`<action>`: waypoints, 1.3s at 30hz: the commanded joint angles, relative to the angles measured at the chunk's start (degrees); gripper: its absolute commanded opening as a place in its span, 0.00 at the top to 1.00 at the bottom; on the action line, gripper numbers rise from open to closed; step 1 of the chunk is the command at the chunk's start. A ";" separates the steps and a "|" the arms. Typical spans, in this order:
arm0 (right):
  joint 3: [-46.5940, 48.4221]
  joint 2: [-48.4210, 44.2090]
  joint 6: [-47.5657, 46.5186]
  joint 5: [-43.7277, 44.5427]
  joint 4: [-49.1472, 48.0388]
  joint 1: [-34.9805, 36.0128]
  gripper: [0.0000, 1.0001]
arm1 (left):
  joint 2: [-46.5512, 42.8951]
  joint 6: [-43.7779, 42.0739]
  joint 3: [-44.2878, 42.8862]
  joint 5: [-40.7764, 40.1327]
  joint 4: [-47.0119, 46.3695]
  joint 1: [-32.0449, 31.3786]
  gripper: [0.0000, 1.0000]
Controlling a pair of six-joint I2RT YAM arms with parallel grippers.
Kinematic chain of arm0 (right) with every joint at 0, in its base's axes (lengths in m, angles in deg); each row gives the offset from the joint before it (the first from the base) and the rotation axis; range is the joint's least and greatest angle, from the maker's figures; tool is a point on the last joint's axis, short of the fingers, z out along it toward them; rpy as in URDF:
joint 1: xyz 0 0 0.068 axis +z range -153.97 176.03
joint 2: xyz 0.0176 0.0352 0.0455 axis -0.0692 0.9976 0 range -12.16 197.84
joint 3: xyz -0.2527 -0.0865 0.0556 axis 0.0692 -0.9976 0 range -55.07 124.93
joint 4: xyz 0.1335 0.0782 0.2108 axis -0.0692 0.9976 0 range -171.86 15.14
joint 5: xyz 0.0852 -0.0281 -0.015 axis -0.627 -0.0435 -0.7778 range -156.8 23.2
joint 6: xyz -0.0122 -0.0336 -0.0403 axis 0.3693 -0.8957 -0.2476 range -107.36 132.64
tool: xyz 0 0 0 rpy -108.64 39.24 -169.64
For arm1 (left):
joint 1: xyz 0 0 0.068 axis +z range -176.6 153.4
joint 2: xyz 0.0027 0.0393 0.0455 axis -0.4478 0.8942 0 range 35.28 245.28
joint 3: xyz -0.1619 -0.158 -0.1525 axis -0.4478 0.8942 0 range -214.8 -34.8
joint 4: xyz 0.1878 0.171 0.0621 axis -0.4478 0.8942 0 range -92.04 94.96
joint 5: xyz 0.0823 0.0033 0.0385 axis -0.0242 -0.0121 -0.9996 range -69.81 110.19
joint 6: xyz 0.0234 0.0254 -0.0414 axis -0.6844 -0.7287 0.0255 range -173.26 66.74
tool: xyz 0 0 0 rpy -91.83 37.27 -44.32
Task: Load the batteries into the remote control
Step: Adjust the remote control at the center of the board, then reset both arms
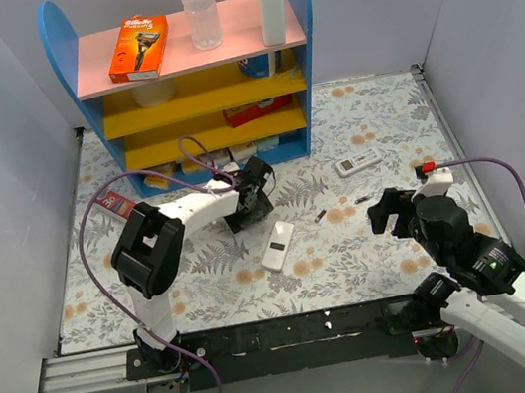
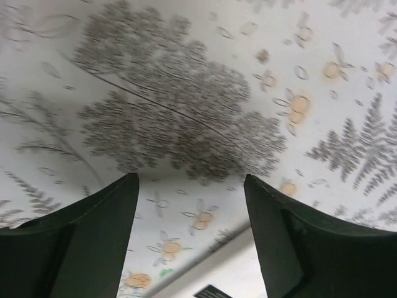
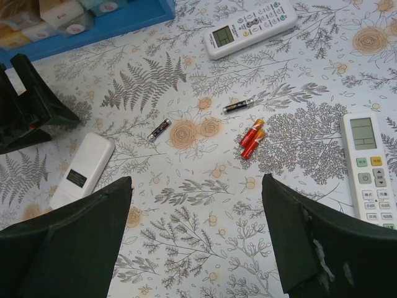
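Legible writing: only "Gillette" on the orange razor pack (image 1: 139, 46) on top of the blue shelf (image 1: 87, 110). We cannot read the dark label on the remote control (image 3: 82, 169), nor the key legends on the two white remotes (image 3: 248, 28) (image 3: 369, 167).

The remote control lies flat on the floral counter (image 1: 209, 296), white back up. It sits just beside the left gripper (image 1: 248, 202), on that gripper's near side.

Batteries, all loose on the counter between the remote control and the right-hand white remote:
- two dark batteries (image 3: 159, 129) (image 3: 239, 106), lying apart from each other
- a red pair (image 3: 252, 139), side by side and touching

Left gripper (image 2: 192, 180): fingers (image 2: 93, 236) spread, only the printed cloth between them. It holds nothing. Its wrist view is blurred, and a white edge shows at the bottom of that view.

Right gripper (image 3: 197, 180): fingers (image 3: 322, 242) spread wide and empty. It hangs above the counter on the near side of the batteries and touches nothing.
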 commanded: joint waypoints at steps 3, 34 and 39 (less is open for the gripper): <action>0.82 -0.05 0.98 5.79 -2.38 -0.18 0.09 | -9.15 -5.82 2.25 -6.01 1.50 1.48 0.22; 7.86 -2.86 2.92 7.56 2.20 -0.18 0.05 | -63.38 -17.77 24.75 -15.95 -16.17 2.10 0.02; 8.21 -3.39 0.03 6.34 -0.26 -0.18 0.03 | -67.17 -17.69 26.24 -16.48 -16.70 2.10 0.02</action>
